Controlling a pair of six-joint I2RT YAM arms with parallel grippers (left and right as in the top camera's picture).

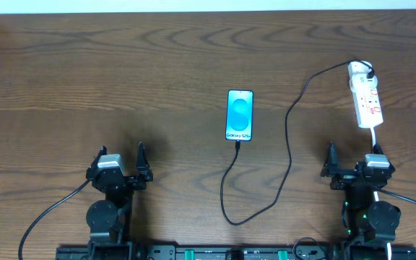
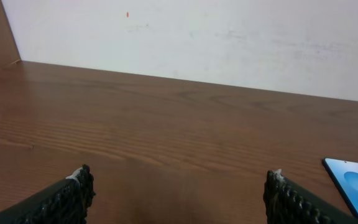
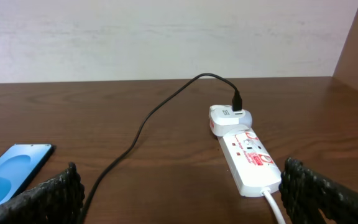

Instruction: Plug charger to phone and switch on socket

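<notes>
Nearer than the phone, two grippers wait; switching on looks like the step in hand
Left gripper (image 1: 121,153) and right gripper (image 1: 354,153) flank the one phone (image 1: 240,114) on its near side, jaws apart, holding nothing. One charger (image 1: 289,137) loops near the phone, its tip meeting the phone's near edge, seemingly plugged. One socket (image 1: 367,101) lies well right of the phone, slightly beyond; next, the right gripper probably must reach and press its switch
</notes>
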